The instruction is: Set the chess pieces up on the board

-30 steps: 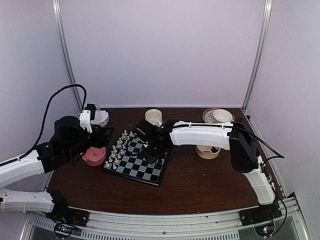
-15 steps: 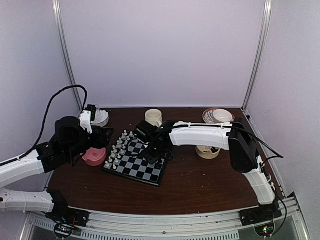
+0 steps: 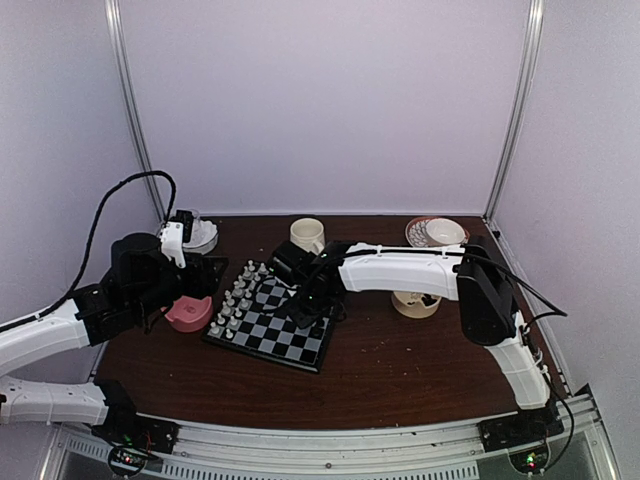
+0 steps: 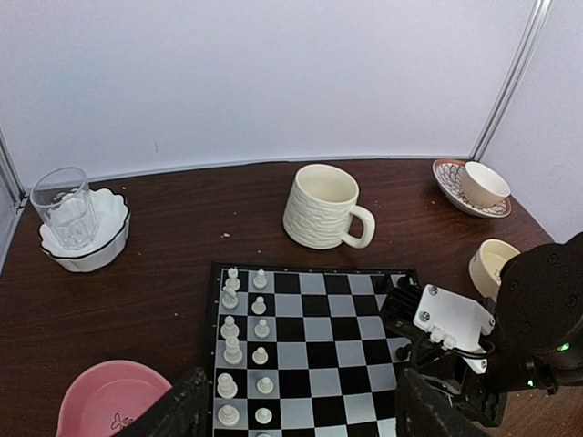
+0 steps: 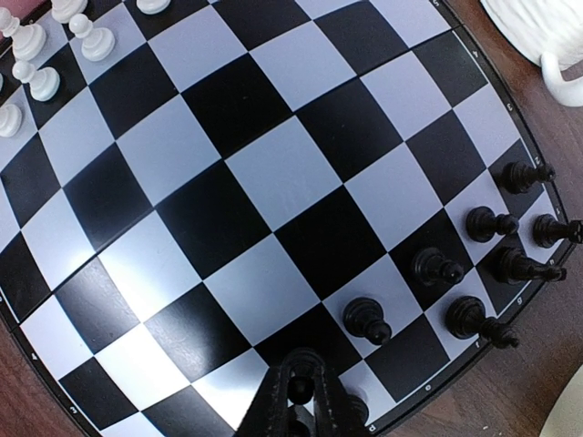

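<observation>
Fingers (image 5: pixel 273 414) of our right gripper (image 5: pixel 305 401) are opening by a black piece (image 5: pixel 300 390) at the board (image 5: pixel 237 182) edge.
We are hovering our left gripper (image 4: pixel 305 401), spread wide, beside the board.

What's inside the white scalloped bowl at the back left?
A clear glass stands inside the bowl. The bowl's floor beneath it is hidden.

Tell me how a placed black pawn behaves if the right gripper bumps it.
The black pawn stands short on a wide base, so it probably slides rather than tips. Round in section, it would likely roll once down. Smaller than one square of the board, it seems very light.
</observation>
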